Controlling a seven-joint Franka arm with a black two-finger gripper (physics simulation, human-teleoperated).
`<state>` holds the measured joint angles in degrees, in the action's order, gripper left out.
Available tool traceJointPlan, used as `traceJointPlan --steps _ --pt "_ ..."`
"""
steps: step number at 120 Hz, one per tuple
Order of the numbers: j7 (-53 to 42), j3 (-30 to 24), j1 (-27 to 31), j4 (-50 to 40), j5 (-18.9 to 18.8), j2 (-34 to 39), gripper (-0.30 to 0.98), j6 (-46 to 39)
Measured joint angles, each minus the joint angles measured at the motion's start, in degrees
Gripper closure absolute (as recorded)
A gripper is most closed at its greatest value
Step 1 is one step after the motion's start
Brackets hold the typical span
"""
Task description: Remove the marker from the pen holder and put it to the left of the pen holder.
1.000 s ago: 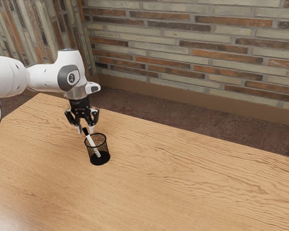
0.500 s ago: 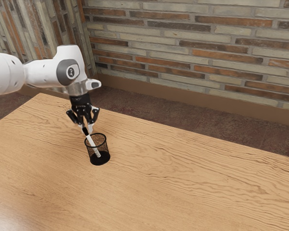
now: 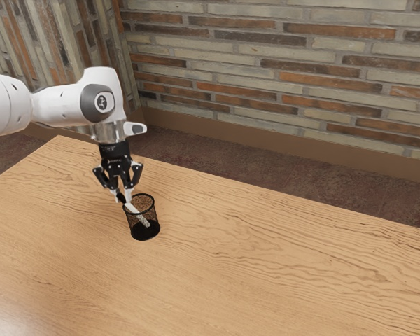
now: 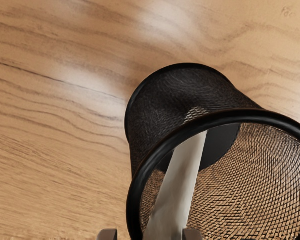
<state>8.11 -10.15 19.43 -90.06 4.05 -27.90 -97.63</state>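
The gripper (image 3: 122, 199) is low at the pen holder's rim, on the exterior view's left side. Its fingers stand apart, with the marker's dark cap between them. The white marker (image 3: 137, 213) leans in the black mesh pen holder (image 3: 145, 229), its lower end inside and its capped end over the rim toward the gripper. In the wrist view, the tips of the gripper (image 4: 150, 234) flank the pale marker (image 4: 177, 182), with a gap on one side. The pen holder (image 4: 182, 132) stands upright below the hand; the marker's cap is out of sight there.
Bare wooden table (image 3: 266, 259) surrounds the pen holder. The table's far edge runs behind the gripper, and a brick wall (image 3: 287, 70) rises beyond it.
The gripper first narrowed around the marker's top while coming down, then spread somewhat and shifted slightly toward the exterior view's left. The marker now leans lower toward that side.
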Motion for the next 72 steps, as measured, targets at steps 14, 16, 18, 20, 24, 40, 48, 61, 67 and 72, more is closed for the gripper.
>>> traceJointPlan --steps 14,16,18,20,24,40,48,61,67,72 --pt "0.0 0.0 0.0 0.0 0.3 0.0 0.59 1.3" --pt "0.0 0.0 0.0 0.0 0.3 0.0 0.59 1.6" --pt "0.0 0.0 0.0 0.0 0.4 0.0 0.59 1.8" --pt "0.0 0.0 0.0 0.0 0.4 0.0 0.60 2.1" --pt "0.0 -0.1 0.0 0.0 0.4 0.0 0.60 2.6" --pt "0.0 -0.5 0.0 0.0 0.4 0.0 0.64 4.2" --pt "0.1 -0.6 0.0 0.1 0.4 0.0 0.66 4.7" --pt "0.2 -0.7 0.0 0.1 0.1 1.1 0.69 5.8" --pt "0.2 -0.8 0.0 -0.8 0.0 2.5 0.71 6.6" --pt "0.2 -0.8 0.0 -2.3 -0.1 4.2 0.72 7.2"
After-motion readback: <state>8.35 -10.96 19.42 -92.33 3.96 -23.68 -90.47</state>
